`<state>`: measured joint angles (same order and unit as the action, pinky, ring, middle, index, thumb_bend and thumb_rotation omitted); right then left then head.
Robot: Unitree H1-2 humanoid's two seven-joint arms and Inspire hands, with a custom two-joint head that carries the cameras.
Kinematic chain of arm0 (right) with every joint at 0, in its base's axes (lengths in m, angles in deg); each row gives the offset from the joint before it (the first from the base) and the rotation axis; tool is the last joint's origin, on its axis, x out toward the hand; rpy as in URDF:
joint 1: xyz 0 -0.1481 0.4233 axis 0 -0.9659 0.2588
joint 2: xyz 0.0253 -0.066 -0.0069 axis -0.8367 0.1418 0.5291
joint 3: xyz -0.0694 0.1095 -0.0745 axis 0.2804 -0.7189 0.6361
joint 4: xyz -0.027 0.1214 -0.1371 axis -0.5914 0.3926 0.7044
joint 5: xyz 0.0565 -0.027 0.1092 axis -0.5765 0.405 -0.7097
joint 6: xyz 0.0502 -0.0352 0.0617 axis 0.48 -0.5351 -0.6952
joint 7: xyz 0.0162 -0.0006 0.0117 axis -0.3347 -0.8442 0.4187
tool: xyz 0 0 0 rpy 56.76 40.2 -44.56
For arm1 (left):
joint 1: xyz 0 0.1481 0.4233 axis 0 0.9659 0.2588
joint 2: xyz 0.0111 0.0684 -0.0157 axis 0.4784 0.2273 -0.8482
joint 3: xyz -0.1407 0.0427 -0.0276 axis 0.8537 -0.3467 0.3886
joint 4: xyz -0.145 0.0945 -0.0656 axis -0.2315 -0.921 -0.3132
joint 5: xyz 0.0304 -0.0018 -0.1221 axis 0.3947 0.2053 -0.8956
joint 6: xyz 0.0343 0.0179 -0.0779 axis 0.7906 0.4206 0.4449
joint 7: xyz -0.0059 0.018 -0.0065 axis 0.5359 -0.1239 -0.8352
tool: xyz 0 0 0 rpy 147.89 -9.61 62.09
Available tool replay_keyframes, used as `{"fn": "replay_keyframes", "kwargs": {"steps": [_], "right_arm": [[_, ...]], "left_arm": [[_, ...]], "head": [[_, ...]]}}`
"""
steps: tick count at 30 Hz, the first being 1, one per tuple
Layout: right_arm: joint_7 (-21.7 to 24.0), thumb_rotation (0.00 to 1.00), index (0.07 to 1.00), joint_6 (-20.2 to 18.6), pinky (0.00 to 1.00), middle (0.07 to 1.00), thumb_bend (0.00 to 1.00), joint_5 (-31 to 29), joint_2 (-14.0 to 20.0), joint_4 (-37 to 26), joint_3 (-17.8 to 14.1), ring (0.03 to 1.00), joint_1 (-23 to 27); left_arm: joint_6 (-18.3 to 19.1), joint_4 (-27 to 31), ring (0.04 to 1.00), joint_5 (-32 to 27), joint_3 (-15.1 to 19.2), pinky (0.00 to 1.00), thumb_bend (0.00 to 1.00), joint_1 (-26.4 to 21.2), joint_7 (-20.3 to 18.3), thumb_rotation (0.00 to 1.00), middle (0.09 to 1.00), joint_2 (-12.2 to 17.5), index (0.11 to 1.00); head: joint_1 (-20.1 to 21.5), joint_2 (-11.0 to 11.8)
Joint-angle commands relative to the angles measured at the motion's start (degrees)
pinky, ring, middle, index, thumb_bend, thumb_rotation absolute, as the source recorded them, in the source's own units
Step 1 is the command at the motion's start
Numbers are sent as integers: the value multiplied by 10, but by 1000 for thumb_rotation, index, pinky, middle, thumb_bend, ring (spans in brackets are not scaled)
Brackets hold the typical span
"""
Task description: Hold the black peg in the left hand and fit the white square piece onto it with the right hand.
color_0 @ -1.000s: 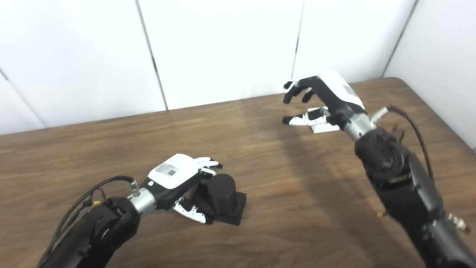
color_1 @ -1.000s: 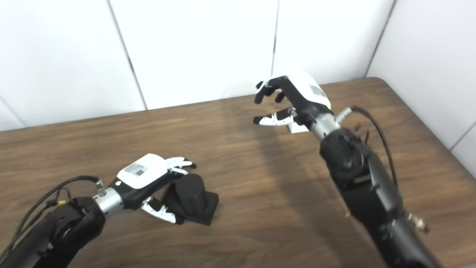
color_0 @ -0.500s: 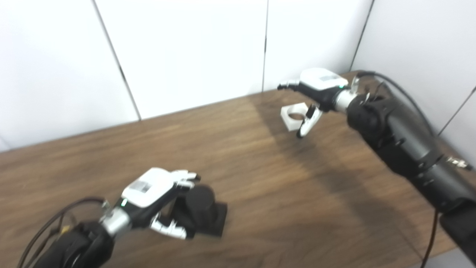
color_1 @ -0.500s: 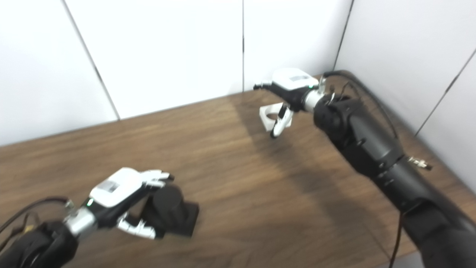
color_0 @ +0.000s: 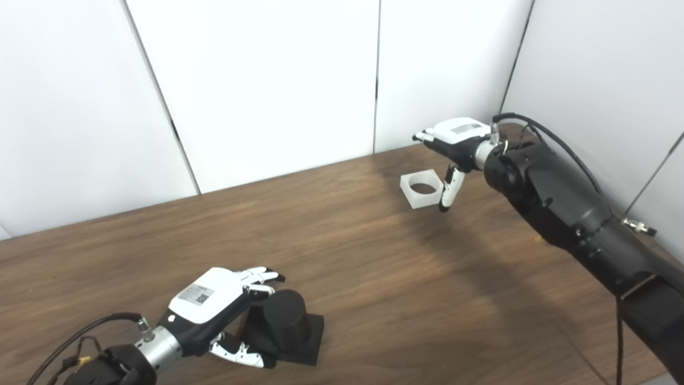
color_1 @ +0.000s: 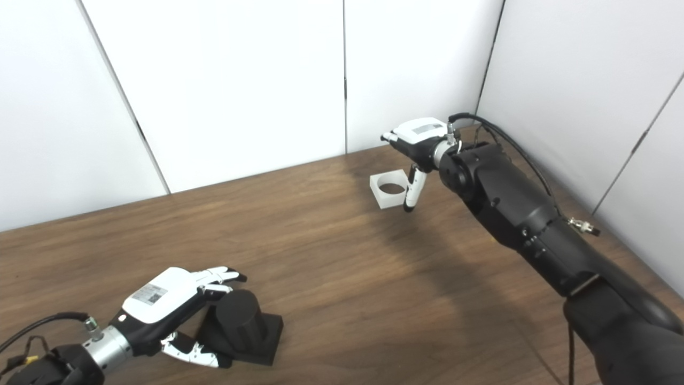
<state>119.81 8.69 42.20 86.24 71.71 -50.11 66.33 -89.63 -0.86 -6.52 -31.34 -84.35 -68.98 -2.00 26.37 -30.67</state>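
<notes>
At seven o'clock the left hand cups the peg (still on the table), fingers spread. At two o'clock the right hand, unclenched, hangs beside the square.

I see my left hand cupped open around the black peg, right hand spread beside the white square piece.

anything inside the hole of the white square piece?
Nothing: the white square piece lies flat and bare table shows through its hole. The right hand is beside it, thumb hanging at its edge; contact unclear.
</notes>
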Motion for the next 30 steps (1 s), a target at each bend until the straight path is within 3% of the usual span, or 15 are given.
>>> {"fn": "replay_keyframes", "kwargs": {"steps": [1, 15, 30], "right_arm": [[-10, 228, 977, -4, 837, 1000, 961, 12, 9, 3, -6, 976, 41], [3, 171, 958, -3, 824, 999, 928, 17, -7, 71, 26, 950, 66], [-55, 167, 853, 3, 780, 938, 859, -5, -37, 124, 28, 910, 49]], "left_arm": [[-11, -24, 905, 32, -27, 781, 524, 34, -45, 67, 891, 23, 492], [7, 4, 897, 16, -22, 771, 524, 37, -70, 64, 884, 24, 491], [31, 31, 886, 10, -20, 752, 524, 41, -90, 61, 878, 22, 491]], "head": [[1, -1], [-4, -8], [-12, -18]]}}
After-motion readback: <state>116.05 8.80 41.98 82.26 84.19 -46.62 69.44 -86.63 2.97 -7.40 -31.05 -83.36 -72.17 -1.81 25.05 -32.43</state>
